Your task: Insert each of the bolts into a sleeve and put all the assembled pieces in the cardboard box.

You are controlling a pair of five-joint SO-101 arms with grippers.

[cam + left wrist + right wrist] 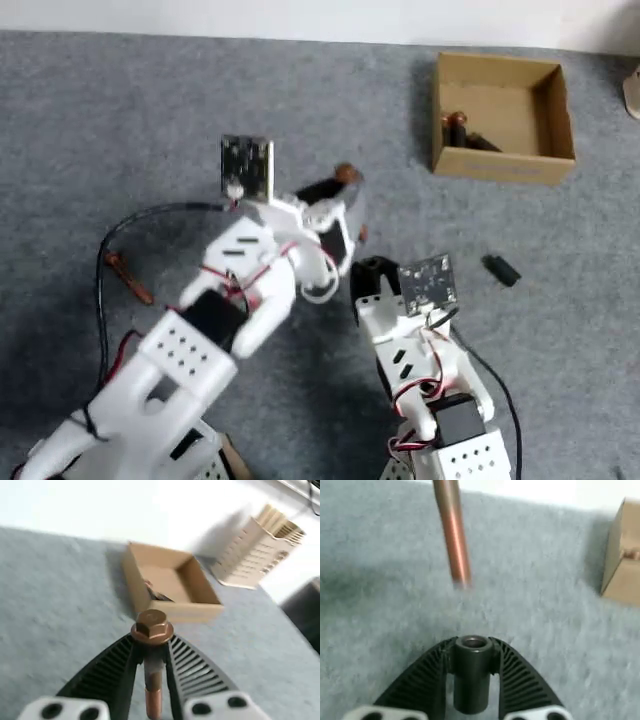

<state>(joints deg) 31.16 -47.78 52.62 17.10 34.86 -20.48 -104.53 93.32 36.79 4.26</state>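
Seen from the high view, a grey carpet-textured desk runs back to a pale strip of wall. An open brown cardboard box sits toward the far right with dark assembled pieces inside. A short black cylindrical sleeve lies loose on the desk near the right arm, and a spare copper bolt lies by the left arm's black cable. The left hand is raised at mid-desk, close to the right hand. In the left wrist view, the left hand is clenched on a copper-coloured hex-headed bolt, whose head points toward the cardboard box. Beyond the box a beige slatted rack stands on the grey desk. In the right wrist view, the right hand grasps a black tubular sleeve with its open bore facing outward. The bolt's copper shank hangs over the grey desk just ahead of the sleeve and apart from it, with a corner of the box off to one side.
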